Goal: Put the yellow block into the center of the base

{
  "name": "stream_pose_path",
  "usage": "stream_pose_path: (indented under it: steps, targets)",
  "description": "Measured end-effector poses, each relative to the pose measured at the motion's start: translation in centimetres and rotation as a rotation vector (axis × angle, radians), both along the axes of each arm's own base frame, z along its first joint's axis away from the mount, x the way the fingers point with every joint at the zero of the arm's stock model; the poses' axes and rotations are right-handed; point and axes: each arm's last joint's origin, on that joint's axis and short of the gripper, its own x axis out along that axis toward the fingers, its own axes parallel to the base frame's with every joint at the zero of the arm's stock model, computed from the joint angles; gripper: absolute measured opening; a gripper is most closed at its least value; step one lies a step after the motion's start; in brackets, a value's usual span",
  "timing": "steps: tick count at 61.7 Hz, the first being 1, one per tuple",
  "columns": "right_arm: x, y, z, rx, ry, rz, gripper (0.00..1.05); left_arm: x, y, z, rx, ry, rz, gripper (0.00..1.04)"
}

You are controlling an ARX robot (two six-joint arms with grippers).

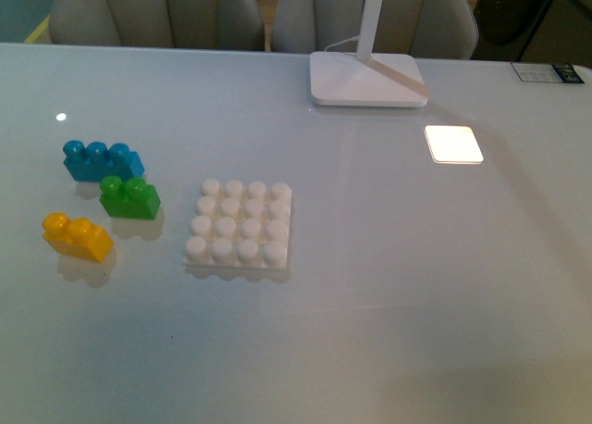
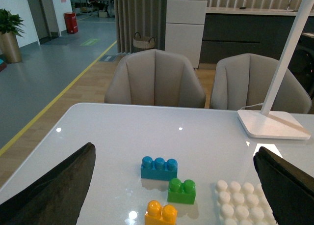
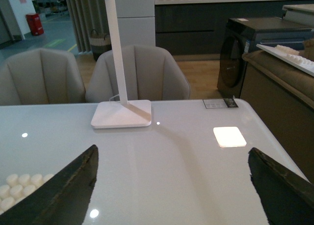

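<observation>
Table (image 1: pixel 416 285) is white and glossy. Its far edge runs under two grey chairs (image 2: pixel 155 80), and its right edge shows in the right wrist view. Lamp foot (image 1: pixel 367 79) sits near the far edge, with a bright light patch (image 1: pixel 453 144) just this side of it and a small card (image 1: pixel 548 72) at the far right corner. The right half of the tabletop is bare, and so is a broad strip on the near side of the base (image 1: pixel 240 228), so there is open room on both those flanks. The left flank is crowded. Yellow block (image 1: pixel 78 236) lies left of the base, apart from it and lying at a slant. Green brick (image 1: pixel 129 198) sits just behind the block, and blue brick (image 1: pixel 102 160) is close behind the green one; contact between those two cannot be told. Neither arm shows in the front view. Left gripper (image 2: pixel 174 148) has its dark fingers (image 2: pixel 54 190) spread wide with nothing between them. The yellow block sits on the table roughly midway between the two fingers, clear of both. The green and blue bricks are beyond it, and the base is off toward the other finger. Right gripper (image 3: pixel 173 149) is likewise spread wide and empty, with its fingers (image 3: pixel 59 190) over bare table. Only a corner of the base shows beside one finger there.
</observation>
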Motion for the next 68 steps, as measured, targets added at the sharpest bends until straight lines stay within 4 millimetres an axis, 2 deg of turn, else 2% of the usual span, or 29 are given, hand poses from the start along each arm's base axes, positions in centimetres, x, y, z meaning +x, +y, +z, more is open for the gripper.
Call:
stream_pose_path:
  steps: [2,6,12,17,26,40,53,68]
  targets:
    - [0.0,0.0,0.0,0.0,0.0,0.0,0.97,0.0,0.0,0.0,0.0,0.0,0.0,0.97]
    - [0.0,0.0,0.0,0.0,0.0,0.0,0.96,0.0,0.0,0.0,0.0,0.001,0.0,0.97]
    - [0.0,0.0,0.0,0.0,0.0,0.001,0.96,0.3,-0.4,0.1,-0.018,0.366,-0.11,0.97]
    - [0.0,0.0,0.0,0.0,0.0,0.0,0.96,1.1,-0.8,-0.2,-0.013,0.505,-0.134,0.97]
    - [0.0,0.0,0.0,0.0,0.0,0.0,0.96,3.2,-1.6,0.0,-0.008,0.515,-0.154,0.97]
    - [0.0,0.0,0.0,0.0,0.0,0.0,0.96,8.0,-3.2,-0.6,-0.026,0.529,-0.114,0.97]
    - [0.0,0.0,0.0,0.0,0.0,0.0,0.96,12.2,-5.1,-3.1,-0.022,0.544,-0.099,0.97]
    - [0.0,0.0,0.0,0.0,0.0,0.0,0.96,15.1,-5.0,-6.8,0.053,0.599,-0.077,0.97]
